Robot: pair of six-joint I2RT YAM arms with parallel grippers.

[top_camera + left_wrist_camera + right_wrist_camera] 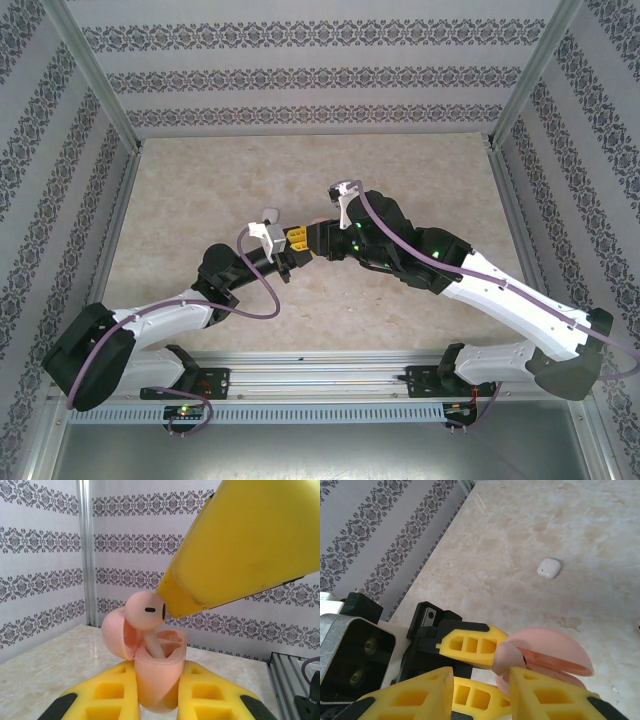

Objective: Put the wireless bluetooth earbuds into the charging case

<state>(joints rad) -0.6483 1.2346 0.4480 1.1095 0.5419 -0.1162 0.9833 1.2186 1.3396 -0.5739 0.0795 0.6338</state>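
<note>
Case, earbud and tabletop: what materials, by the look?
Charging case: likely moulded plastic, matte pale pink, soft highlights. Earbud: same-looking smooth pink plastic, slight sheen. Tabletop: marble-patterned, glossy reflections; stone or laminate unclear.

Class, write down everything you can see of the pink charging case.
The charging case is glossy pink plastic, rounded, its lid hinged back open. It stands upright, clamped in the left gripper over the marble-look table. One earbud sits stem-down in a slot, its head touching a finger of the right gripper.
</note>
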